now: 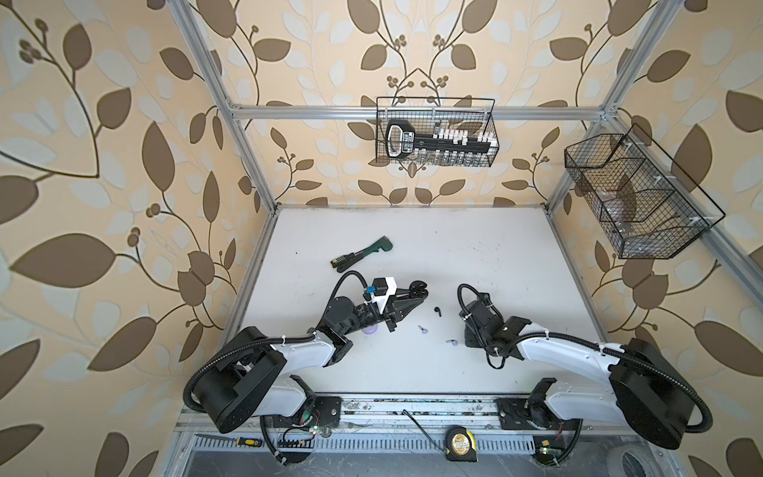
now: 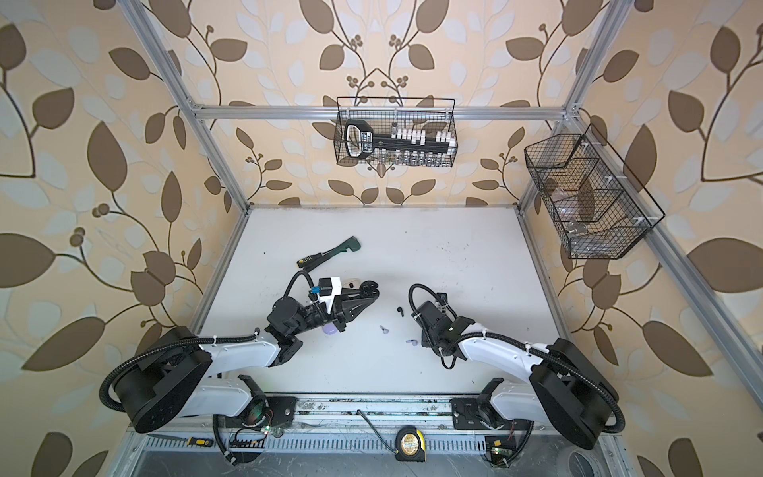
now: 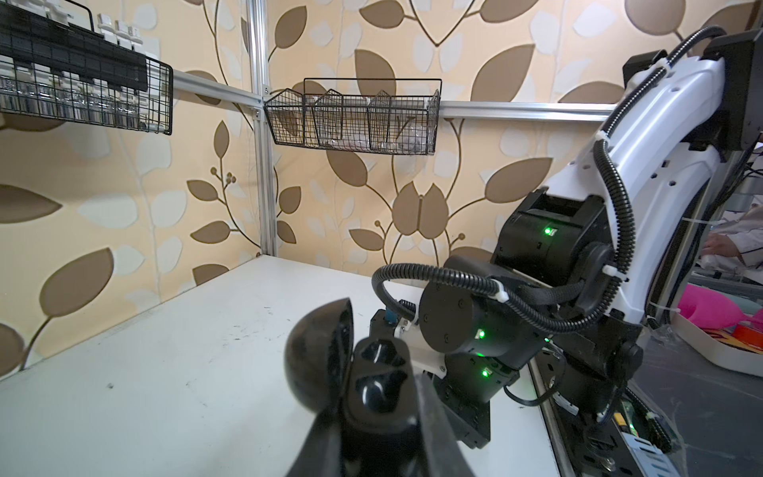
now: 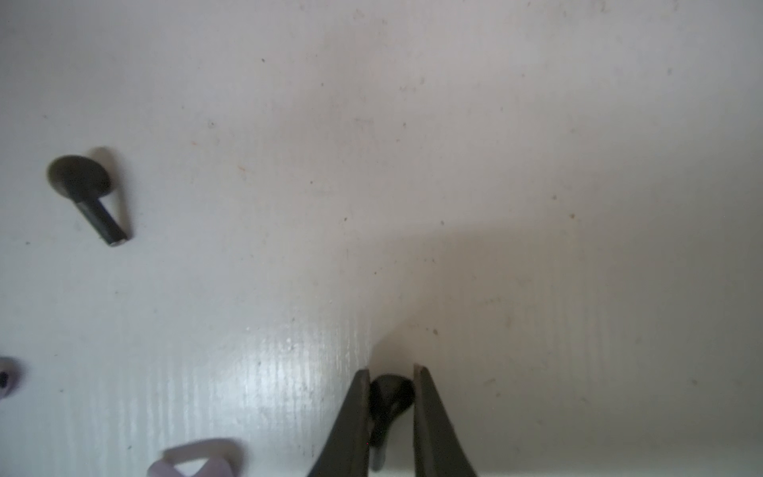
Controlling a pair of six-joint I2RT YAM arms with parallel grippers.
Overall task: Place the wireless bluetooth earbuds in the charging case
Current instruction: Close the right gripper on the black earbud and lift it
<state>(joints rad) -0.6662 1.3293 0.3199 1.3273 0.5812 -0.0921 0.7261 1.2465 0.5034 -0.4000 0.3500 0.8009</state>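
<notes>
Now, right gripper (image 4: 391, 373): pinched on a black earbud (image 4: 390, 392) lying on the white table (image 4: 536, 165), its head between the fingers.
Lift: judged best straight up with a firm hold; so small a bud could twist or pop free.
Left gripper (image 3: 367, 406): clamped on the open black charging case (image 3: 320, 351), at ten o'clock from the right wrist in both top views.
Insertion: stem first, lined up with a socket.
Near writing: tape measure (image 1: 460, 442) label at six o'clock, illegible.
Far writing: wall-basket tool (image 1: 413, 142) label at twelve o'clock, illegible.

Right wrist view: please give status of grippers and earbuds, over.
Left gripper shut on black case, lid open. Right gripper shut on black earbud. Second black earbud loose between arms.
</notes>
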